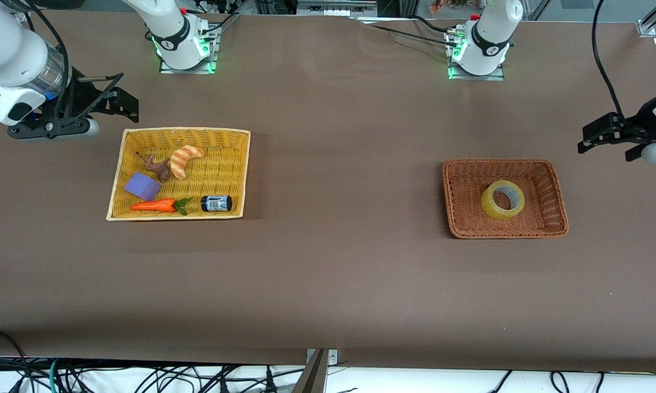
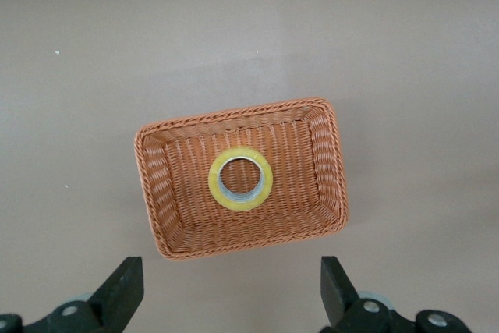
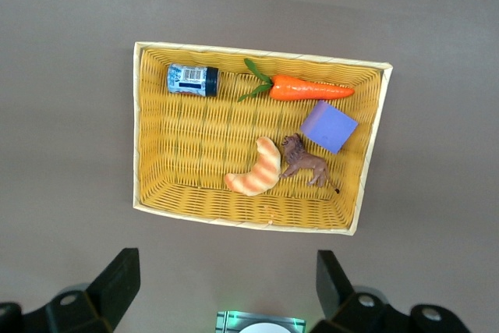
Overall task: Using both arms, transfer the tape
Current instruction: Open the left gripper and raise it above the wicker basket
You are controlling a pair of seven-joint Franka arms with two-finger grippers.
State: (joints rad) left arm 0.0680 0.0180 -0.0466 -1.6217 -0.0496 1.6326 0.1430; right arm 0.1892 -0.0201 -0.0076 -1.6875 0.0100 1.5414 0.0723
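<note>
The tape [image 1: 502, 200], a yellowish roll with a grey core, lies flat in the brown wicker basket [image 1: 505, 162] toward the left arm's end of the table. In the left wrist view the tape [image 2: 241, 179] sits mid-basket [image 2: 234, 115]. My left gripper [image 1: 606, 139] is open and empty, up over bare table beside that basket; its own view [image 2: 231, 271] shows the jaws wide apart. My right gripper [image 1: 121, 98] is open and empty, over bare table by the yellow basket [image 1: 185, 131]; it also shows in the right wrist view [image 3: 226, 263].
The yellow basket [image 3: 257, 52] holds a striped croissant [image 3: 256, 169], a small dark jar [image 3: 192, 79], a carrot [image 3: 308, 88], a purple block [image 3: 328, 126] and a brown lion figure [image 3: 304, 161]. The brown tabletop lies between the two baskets. The arm bases stand farthest from the front camera.
</note>
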